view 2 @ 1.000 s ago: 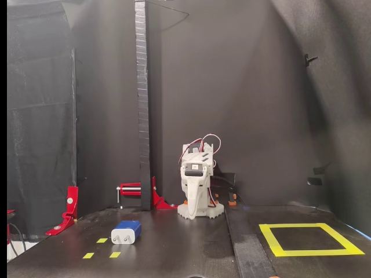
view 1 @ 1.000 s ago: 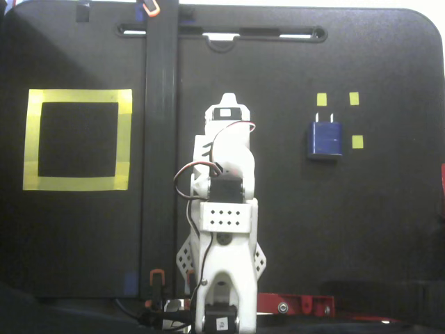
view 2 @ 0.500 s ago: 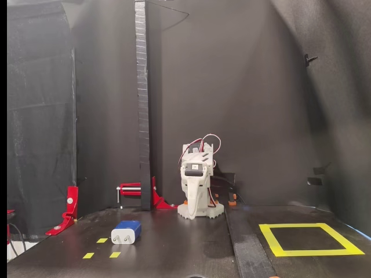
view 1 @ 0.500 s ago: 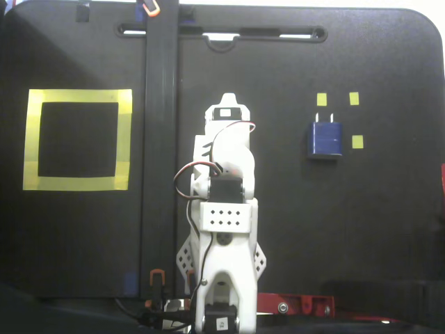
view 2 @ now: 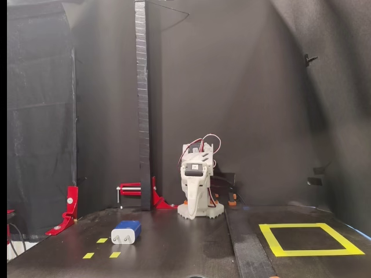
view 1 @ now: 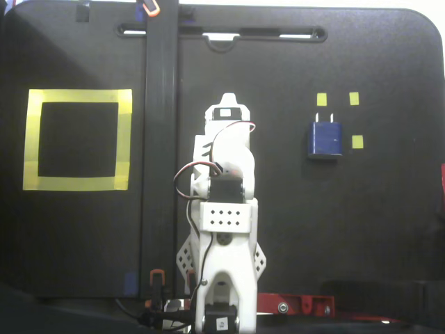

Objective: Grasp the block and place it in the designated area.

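Arm folding over its base, claw [view 2: 193,194] empty, whether open or shut impossible to tell. Block [view 1: 325,138] lying well apart from yellow-bordered area [view 1: 125,139], among small yellow tape squares [view 1: 357,142].

Black tabletop [view 1: 348,229] with rounded corners, carrying all items directly on its surface. Landmark: the white arm base [view 2: 200,209], standing at the middle of one edge. In a fixed view from above, the designated area [view 1: 76,184], a yellow tape square with black centre, lies flat well to the left of the base; the block [view 1: 325,138], dark blue, lies well to the right of it, prongs pointing away from the base. Three small yellow tape squares [view 1: 321,99] sit just around the block. A dark strip [view 1: 160,174] runs across the tabletop between base and designated area
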Available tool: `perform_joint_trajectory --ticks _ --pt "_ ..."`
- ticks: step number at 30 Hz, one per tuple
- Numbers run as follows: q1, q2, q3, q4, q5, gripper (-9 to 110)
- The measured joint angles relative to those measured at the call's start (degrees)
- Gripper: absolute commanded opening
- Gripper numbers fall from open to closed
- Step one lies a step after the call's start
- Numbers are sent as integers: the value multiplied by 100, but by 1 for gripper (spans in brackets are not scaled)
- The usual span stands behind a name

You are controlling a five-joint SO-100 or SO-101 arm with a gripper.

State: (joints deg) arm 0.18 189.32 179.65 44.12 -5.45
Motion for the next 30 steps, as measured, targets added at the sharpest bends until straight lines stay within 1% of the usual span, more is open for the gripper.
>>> perform_joint_trajectory --ticks 28,30 --pt "0 0 0 0 -44 0" --pt "0 0 0 -176 -53 0"
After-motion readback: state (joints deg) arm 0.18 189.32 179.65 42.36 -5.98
